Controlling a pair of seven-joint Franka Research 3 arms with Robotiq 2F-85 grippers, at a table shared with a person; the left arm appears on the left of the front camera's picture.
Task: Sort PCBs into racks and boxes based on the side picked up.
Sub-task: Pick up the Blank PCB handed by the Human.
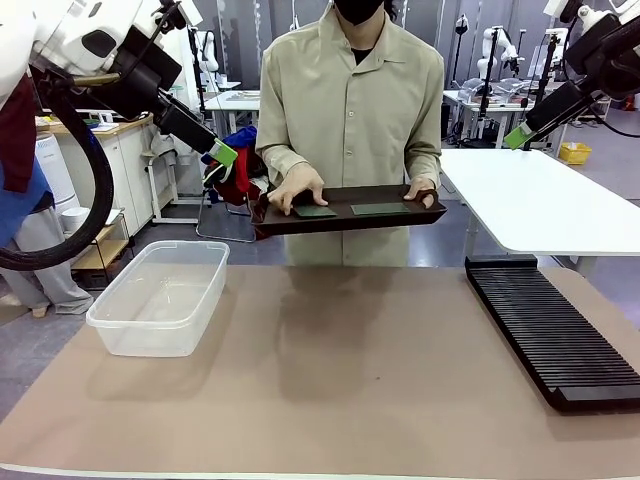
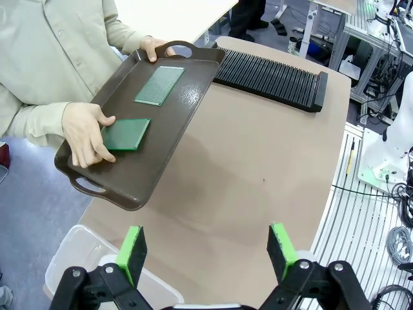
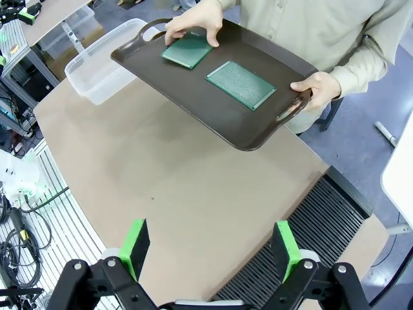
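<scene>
Brown table matting (image 1: 350, 390) carries a clear tub (image 1: 160, 297) at left and a slotted black rack (image 1: 552, 330) at right; over the far edge a person holds a dark brown tray (image 2: 161, 142) aloft, both PCBs flat on it: gridded one (image 2: 159, 84) free, smooth one (image 2: 126, 134) under the person's hand (image 2: 84, 129); reaching there could pinch fingers, and the hand-held tray may dip, sliding a board; left gripper (image 2: 206, 237) and right gripper (image 3: 211, 236) hang spread wide, empty.
</scene>
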